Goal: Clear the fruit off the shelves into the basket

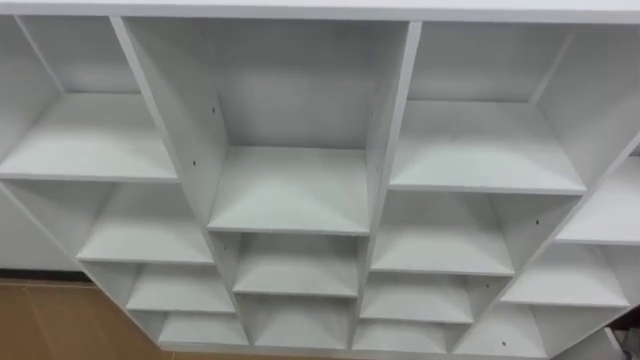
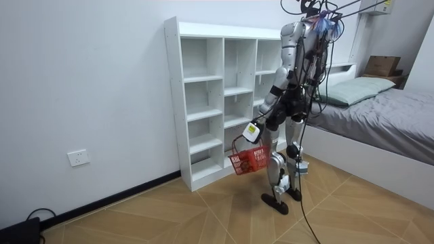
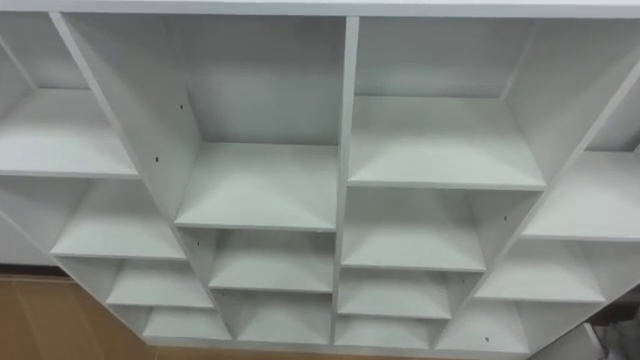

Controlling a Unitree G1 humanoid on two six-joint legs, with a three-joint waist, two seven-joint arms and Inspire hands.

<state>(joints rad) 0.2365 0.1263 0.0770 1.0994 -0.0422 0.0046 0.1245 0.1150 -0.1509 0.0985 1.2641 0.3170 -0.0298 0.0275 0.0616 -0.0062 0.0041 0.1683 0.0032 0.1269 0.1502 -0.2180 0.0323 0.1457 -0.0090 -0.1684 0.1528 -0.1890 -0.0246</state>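
Scanning the white closet (image 1: 290,190) row by row is the step in hand: the compartments seen lie bare of fruit, so check the lower rows next, the left robot hand (image 2: 252,133) closed on the red basket (image 2: 247,161) and carrying it level, clear of the frame.

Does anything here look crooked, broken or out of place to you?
Nothing stands out. The white shelf unit stands straight against the wall, its boards level and undamaged, and the red basket hangs upright from the robot's left hand.
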